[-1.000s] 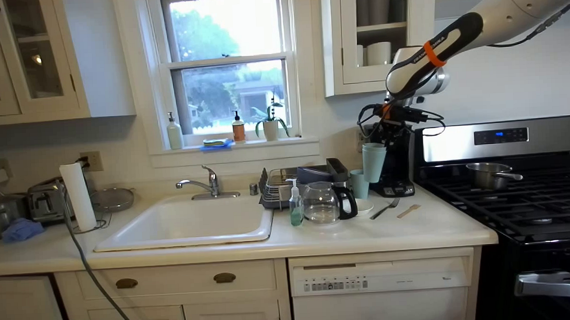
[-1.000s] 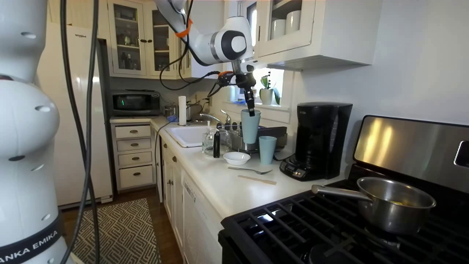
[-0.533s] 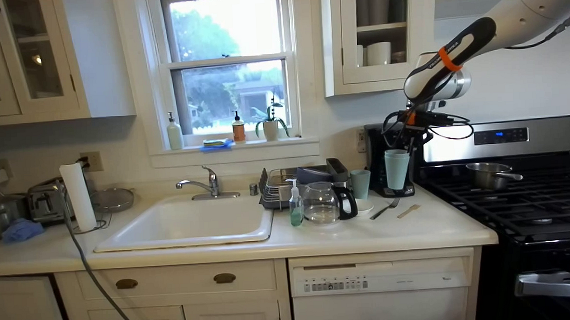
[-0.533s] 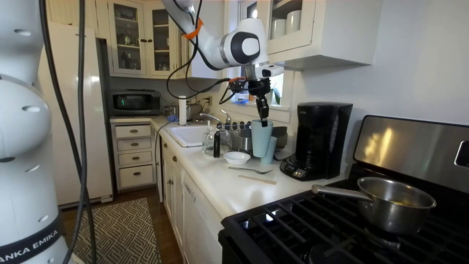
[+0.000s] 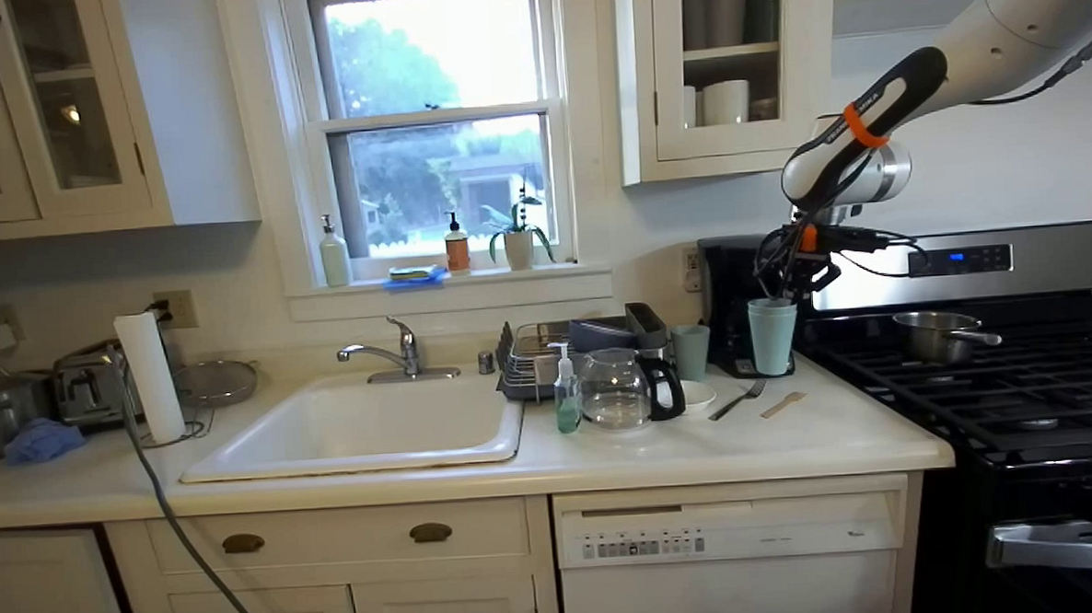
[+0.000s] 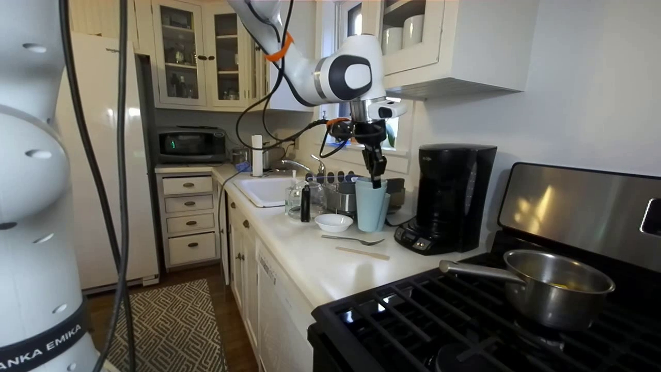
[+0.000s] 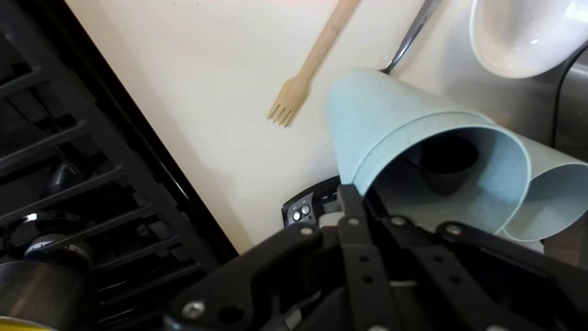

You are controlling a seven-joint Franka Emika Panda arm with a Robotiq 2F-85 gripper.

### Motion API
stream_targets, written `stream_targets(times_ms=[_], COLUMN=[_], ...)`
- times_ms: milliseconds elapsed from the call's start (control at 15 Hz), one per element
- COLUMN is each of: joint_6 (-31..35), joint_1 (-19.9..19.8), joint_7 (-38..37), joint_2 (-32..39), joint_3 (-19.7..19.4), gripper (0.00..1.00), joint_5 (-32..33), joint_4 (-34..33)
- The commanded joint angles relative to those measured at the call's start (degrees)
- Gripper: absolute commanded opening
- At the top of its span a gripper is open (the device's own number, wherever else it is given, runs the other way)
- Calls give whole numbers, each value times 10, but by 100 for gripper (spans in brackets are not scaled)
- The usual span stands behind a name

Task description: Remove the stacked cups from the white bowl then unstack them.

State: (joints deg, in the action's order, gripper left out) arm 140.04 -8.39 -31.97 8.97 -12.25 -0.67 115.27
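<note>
Pale blue-green stacked cups (image 5: 773, 338), nested with two rims showing, hang upright from my gripper in both exterior views (image 6: 367, 206). My gripper (image 7: 360, 193) is shut on their rim, one finger outside and one inside. The stack is low over the counter by the coffee maker; I cannot tell whether its base touches. A single matching cup (image 5: 692, 351) stands upright nearby. It is partly hidden behind the stack in an exterior view (image 6: 385, 211) and shows beside it in the wrist view (image 7: 558, 202). The white bowl (image 6: 333, 222) sits on the counter with no cups in it.
The black coffee maker (image 6: 449, 201) stands close to the stack. A metal fork (image 6: 356, 239) and a wooden fork (image 6: 361, 253) lie on the counter. A glass jug (image 5: 616, 391), dish rack (image 5: 539, 362) and stove with a pan (image 6: 557, 294) are around.
The gripper has carried the stacked cups away from the single cup, toward the stove side and the coffee maker, and lowered them toward the counter. The single cup and bowl have not moved.
</note>
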Motion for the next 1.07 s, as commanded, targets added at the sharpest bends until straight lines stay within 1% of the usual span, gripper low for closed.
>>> stream_targets(times_ms=[0,67,133,200,267,333,400,467,533,600,667,733,800,867,1000], joint_6=[-4,-5,15,-16,-13,-5,-13,-30,8,8,-20,14,11,-13,-5], joint_1=[-15,-13,-2,-17,-21,-11,-14,-26,-5,-6,-24,-4,-4,-18,-4], joint_7=[71,58,-20,73,112,42,64,147,5,3,103,-40,-53,19,-83], joint_2=[-4,1,12,2,-5,9,6,-6,16,18,7,23,24,17,26], joint_3=[9,1,-27,-1,7,-16,-13,9,-33,-36,-7,-50,-56,-33,-67], gripper=[1,1,1,1,1,1,1,1,1,1,1,1,1,1,1], joint_5=[-58,-44,43,-46,-73,-4,-16,-94,42,56,-37,101,121,55,155], joint_4=[-2,-6,-11,-10,-3,-14,-15,-8,-17,-18,-15,-19,-22,-20,-25])
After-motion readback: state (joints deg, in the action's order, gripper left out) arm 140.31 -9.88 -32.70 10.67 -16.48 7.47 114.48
